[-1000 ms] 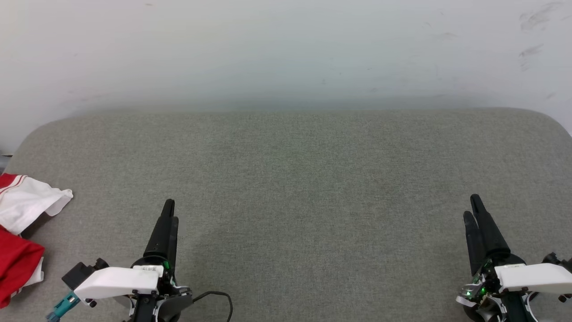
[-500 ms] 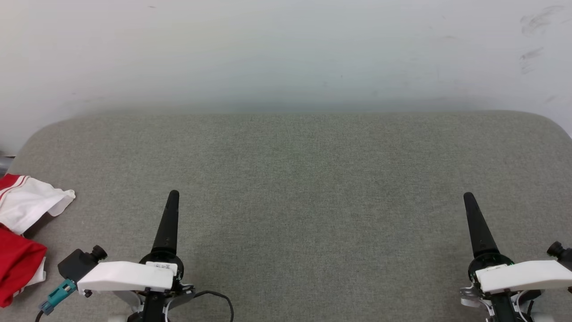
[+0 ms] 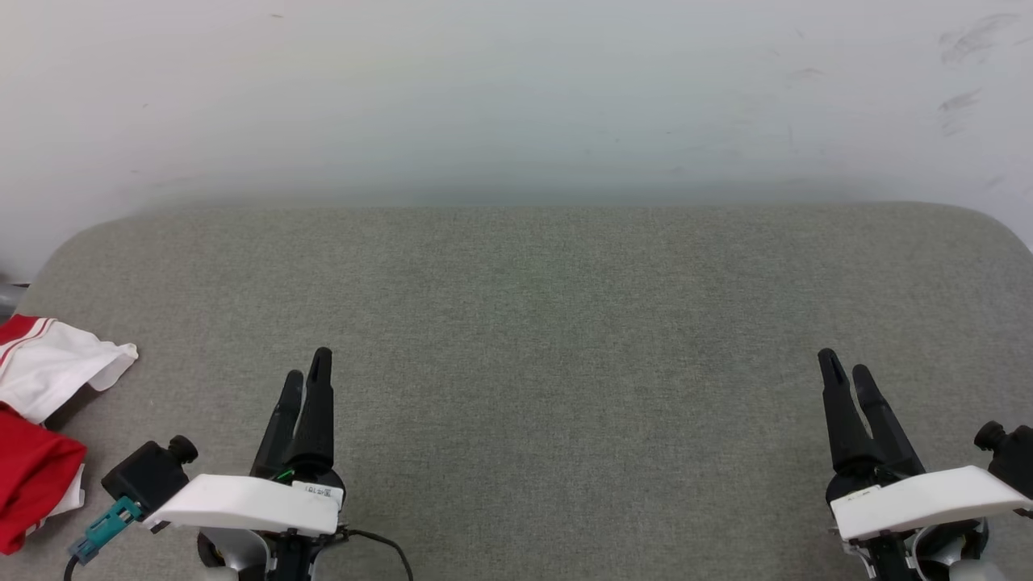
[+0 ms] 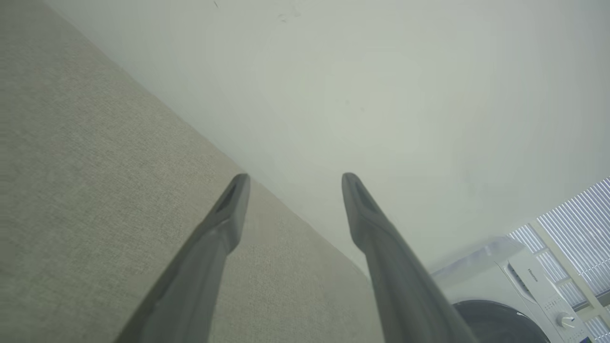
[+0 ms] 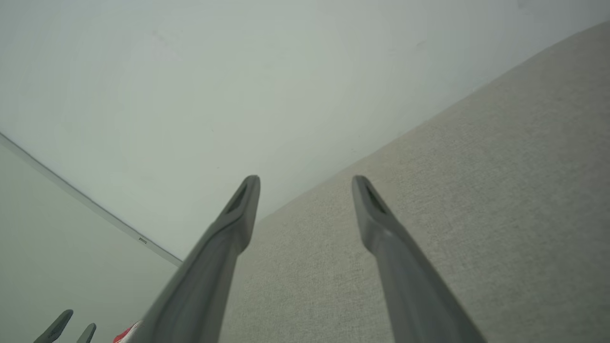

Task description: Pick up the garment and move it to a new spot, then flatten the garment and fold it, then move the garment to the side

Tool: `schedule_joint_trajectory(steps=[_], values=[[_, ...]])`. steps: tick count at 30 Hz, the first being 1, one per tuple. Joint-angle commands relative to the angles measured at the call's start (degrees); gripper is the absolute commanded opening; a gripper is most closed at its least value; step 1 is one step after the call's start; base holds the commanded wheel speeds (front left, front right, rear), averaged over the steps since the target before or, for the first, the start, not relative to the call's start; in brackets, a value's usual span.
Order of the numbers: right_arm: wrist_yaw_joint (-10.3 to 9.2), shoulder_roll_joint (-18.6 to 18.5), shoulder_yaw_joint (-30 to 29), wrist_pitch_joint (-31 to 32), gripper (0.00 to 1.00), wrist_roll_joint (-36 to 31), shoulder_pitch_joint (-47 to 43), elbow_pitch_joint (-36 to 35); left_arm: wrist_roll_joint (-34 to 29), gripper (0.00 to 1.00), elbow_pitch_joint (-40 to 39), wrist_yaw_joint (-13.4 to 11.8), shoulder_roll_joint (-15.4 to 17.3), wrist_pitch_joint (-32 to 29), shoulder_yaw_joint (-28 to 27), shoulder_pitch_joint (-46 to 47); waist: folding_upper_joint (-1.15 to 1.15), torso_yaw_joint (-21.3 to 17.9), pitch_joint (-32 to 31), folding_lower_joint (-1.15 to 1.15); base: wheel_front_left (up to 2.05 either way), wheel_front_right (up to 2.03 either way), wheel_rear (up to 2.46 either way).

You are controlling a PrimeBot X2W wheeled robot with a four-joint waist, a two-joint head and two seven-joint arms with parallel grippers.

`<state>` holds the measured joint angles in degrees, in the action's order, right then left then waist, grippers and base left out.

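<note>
The garment, crumpled red cloth with a white sleeve, lies at the far left edge of the grey padded surface. A red scrap of the garment peeks in at the bottom of the right wrist view. My left gripper hovers well above the surface at the lower left, well right of the garment, open and empty. The left wrist view shows my left gripper with its fingers spread. My right gripper stands at the lower right, open and empty. My right gripper also shows parted fingers, with the left gripper far off.
A pale wall rises behind the padded surface, whose back corners are rounded. A washing machine and window blinds stand beyond the surface's end. A cable trails from the left wrist.
Both wrists have rolled: half a second ago each gripper showed as a single edge-on finger, now two fingers show apart. The garment has stayed put.
</note>
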<state>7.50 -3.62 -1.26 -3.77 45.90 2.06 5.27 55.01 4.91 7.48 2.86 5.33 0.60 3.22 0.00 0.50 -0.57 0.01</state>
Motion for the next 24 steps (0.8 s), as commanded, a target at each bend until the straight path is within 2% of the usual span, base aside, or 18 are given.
schedule_joint_trajectory(steps=[1, 9, 18, 19, 24], values=[[-0.01, -0.06, 0.03, -0.28, 1.0, -3.05, 0.13, -1.44, -3.1, 1.0, -1.15, 0.01, 0.04, 0.79, -0.25, 0.14, 0.0, 0.06, 0.03, 0.0, 0.0, 0.0, 0.0], [-0.01, -0.14, -0.26, 0.22, 1.0, -12.36, -0.49, -3.38, -12.3, 1.0, -0.99, 0.01, 0.02, 2.13, -0.33, -0.12, 0.0, 0.19, -0.01, 0.0, 0.0, 0.0, 0.0], [-0.01, 0.36, -1.53, 1.08, 1.0, -20.33, -1.32, -5.08, -19.64, 1.0, 0.03, -0.14, 0.02, 3.39, -0.47, -0.68, 0.0, 0.11, -0.18, 0.0, 0.0, 0.0, 0.0], [-0.01, 0.53, -1.73, 1.1, 1.0, -22.56, -1.64, -5.46, -22.55, 1.0, 0.46, -0.17, 0.02, 3.79, -0.23, -0.78, 0.0, 0.08, -0.26, 0.0, 0.0, 0.0, 0.0], [-0.01, 0.69, -1.82, 1.22, 1.0, -25.85, -1.91, -6.13, -26.4, 1.0, 0.93, -0.37, 0.02, 4.54, 0.01, -1.04, 0.0, 0.03, -0.4, 0.0, 0.0, 0.0, 0.0]])
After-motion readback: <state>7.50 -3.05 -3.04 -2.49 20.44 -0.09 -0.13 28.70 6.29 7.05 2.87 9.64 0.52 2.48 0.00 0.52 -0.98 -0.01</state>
